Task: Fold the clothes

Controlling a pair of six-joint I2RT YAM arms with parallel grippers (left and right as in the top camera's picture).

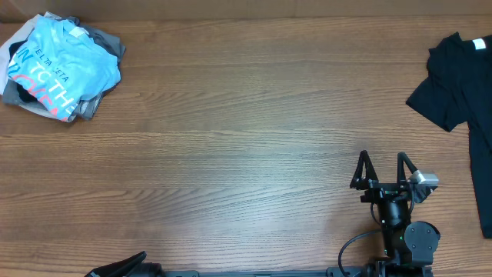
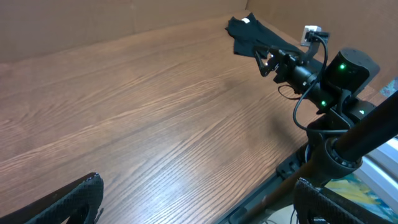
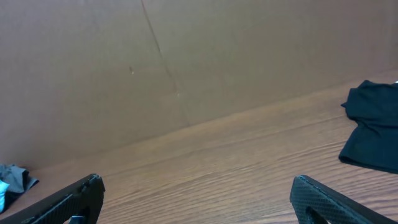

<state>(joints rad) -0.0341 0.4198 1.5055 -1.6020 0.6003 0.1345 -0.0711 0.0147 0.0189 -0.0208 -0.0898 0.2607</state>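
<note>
A black T-shirt (image 1: 461, 85) lies spread at the table's far right; it also shows in the left wrist view (image 2: 252, 34) and the right wrist view (image 3: 373, 127). A pile of folded clothes with a light blue printed shirt (image 1: 58, 69) on top sits at the far left corner. My right gripper (image 1: 383, 165) is open and empty near the front edge, left of the black shirt; its fingers frame bare wood in the right wrist view (image 3: 199, 196). My left gripper (image 1: 115, 268) is open and empty at the front edge; its wrist view (image 2: 199, 199) shows bare wood.
A brown cardboard wall (image 3: 186, 56) stands along the table's back edge. The wooden table (image 1: 246, 138) is bare between the two clothing piles. The right arm's base (image 2: 339, 81) with cables stands at the front right.
</note>
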